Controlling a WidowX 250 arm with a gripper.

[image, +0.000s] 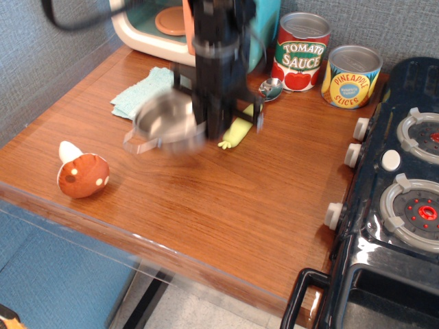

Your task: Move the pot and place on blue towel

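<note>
The shiny steel pot (162, 125) is motion-blurred and lifted off the table, hanging from my gripper (204, 130), which is shut on its right rim. It hovers over the near edge of the blue towel (140, 94), which lies at the back left and is partly hidden by the pot and arm. One wire loop handle points toward the front left.
A toy mushroom (81, 174) lies at the front left. A tomato sauce can (302, 52) and pineapple can (351, 76) stand at the back. A spoon (269, 88) with a yellow-green handle lies by the arm. A teal toy microwave (164, 26) stands behind; a toy stove (401, 178) is at right.
</note>
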